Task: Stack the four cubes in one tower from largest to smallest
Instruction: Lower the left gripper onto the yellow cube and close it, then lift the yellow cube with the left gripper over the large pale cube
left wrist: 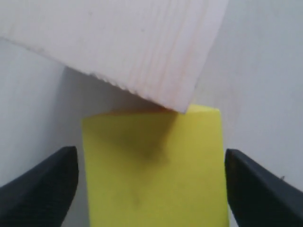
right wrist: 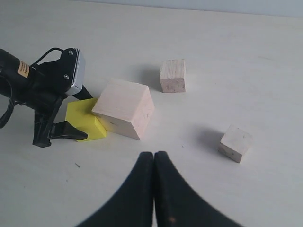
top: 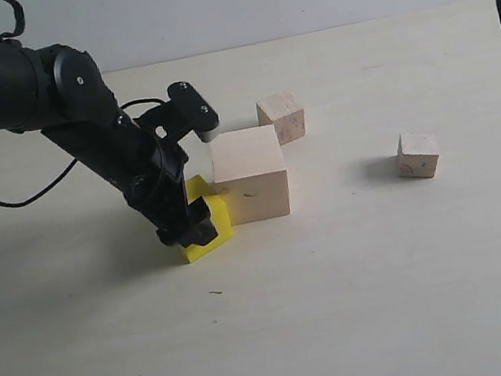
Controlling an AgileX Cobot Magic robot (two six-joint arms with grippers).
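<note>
Exterior view shows yellow cube [top: 216,215] on pale tabletop [top: 392,299].

Large cube [top: 249,174]: pale wood, flat on the counter, near its middle.
Yellow cube [top: 212,215]: bright yellow, mid-sized, turned askew, touching the large cube's corner on the side toward the left edge.
Small cube [top: 281,117]: pale wood, just behind the large cube toward the far edge, apart from it.
Smallest cube [top: 418,155]: pale wood, alone, well apart toward the right edge.
</note>
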